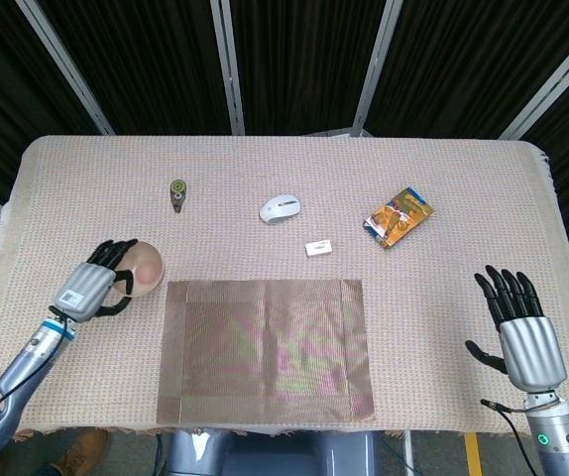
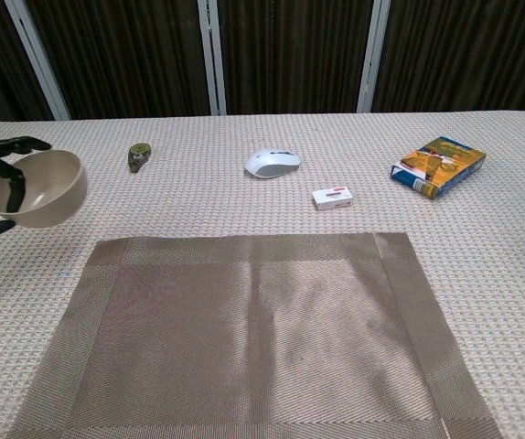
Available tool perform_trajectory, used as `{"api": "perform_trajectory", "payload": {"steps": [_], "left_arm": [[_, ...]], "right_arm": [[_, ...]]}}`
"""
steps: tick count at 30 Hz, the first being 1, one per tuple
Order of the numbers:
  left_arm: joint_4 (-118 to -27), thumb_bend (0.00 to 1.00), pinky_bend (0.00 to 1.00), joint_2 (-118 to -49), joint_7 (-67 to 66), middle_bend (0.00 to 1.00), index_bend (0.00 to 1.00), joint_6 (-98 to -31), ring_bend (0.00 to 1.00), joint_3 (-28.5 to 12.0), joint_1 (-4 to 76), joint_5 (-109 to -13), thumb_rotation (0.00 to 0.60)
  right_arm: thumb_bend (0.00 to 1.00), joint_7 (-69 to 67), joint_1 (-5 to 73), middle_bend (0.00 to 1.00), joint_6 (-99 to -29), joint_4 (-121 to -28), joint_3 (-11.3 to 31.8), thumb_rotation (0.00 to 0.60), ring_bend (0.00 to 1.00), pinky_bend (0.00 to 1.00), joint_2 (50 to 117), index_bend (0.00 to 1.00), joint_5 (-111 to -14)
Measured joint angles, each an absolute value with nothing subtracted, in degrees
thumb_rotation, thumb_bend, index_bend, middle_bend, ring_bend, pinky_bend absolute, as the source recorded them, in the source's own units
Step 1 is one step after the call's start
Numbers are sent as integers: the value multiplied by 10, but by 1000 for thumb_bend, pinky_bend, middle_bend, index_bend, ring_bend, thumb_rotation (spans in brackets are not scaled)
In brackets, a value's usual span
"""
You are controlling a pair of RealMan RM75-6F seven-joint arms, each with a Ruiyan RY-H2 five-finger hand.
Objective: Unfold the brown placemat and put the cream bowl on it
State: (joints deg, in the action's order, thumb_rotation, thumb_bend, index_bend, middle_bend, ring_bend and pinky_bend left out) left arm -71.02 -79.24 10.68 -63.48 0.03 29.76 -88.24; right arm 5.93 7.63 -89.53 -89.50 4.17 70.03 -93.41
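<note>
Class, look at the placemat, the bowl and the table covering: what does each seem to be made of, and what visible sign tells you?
Brown placemat: probably woven vinyl or similar synthetic; fine weave with a shifting pinkish-green sheen.
Cream bowl, held in the left hand: smooth and matte, ceramic or plastic; I cannot tell which.
Tablecloth: textile, a coarse bumpy knit-like pattern.

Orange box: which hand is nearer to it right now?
Right. The right hand hovers open near the table's front right edge, below and right of the orange box. The left hand is far across the table, holding the bowl.
</note>
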Motion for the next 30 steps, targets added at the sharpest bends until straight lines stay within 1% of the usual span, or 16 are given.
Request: {"api": "perform_trajectory", "payload": {"steps": [4,8,11,14,19,20,21,22,23,24,25,26,27,29,30], "left_arm": [[-793,359,0,-789,52,0,614,-612,0,0,322,-896,600],[-866,358,0,-803,-22,0,613,-560,0,-4,354,-894,600],[-900,359,0,-820,-64,0,612,-514,0,-5,375,-877,600],[-922,359,0,-837,-98,0,611,-482,0,-6,392,-855,600],[-934,355,0,-857,-137,0,608,-467,0,-7,404,-833,600],[-935,343,0,-860,-145,0,601,-465,0,-7,405,-828,600],[-936,309,0,-861,-150,0,582,-464,0,-7,406,-825,600],[-937,259,0,-863,-155,0,559,-463,0,-7,407,-822,600],[-938,157,0,-864,-162,0,500,-463,0,-7,408,-819,600],[-940,67,0,-864,-168,0,412,-463,0,-7,409,-816,600],[-943,21,0,-863,-174,0,344,-464,0,-7,409,-813,600],[-950,0,0,-859,-182,0,238,-466,0,-6,409,-809,600],[-953,0,0,-857,-184,0,143,-468,0,-6,408,-808,600],[-961,0,0,-848,-188,0,36,-477,0,-6,407,-806,600],[-963,0,0,-845,-189,0,7,-481,0,-7,406,-807,600]], "right_arm": [[0,60,76,0,-897,-896,42,600,0,0,700,0,-935],[0,56,74,0,-900,-895,43,600,0,0,698,0,-932],[0,50,71,0,-903,-894,44,600,0,0,695,0,-930],[0,47,69,0,-905,-892,44,600,0,0,693,0,-928],[0,41,67,0,-908,-892,44,600,0,0,690,0,-928],[0,41,67,0,-909,-892,44,600,0,0,690,0,-928],[0,40,67,0,-909,-892,45,600,0,0,690,0,-928],[0,40,67,0,-909,-892,45,600,0,0,689,0,-928],[0,39,67,0,-909,-892,45,600,0,0,689,0,-928],[0,38,67,0,-910,-892,46,600,0,0,688,0,-928],[0,37,67,0,-910,-892,46,600,0,0,688,0,-928],[0,37,67,0,-909,-893,46,600,0,0,687,0,-928],[0,37,67,0,-909,-893,46,600,0,0,687,0,-928],[0,37,68,0,-909,-893,46,600,0,0,687,0,-929],[0,37,67,0,-909,-893,46,600,0,0,687,0,-929]]}}
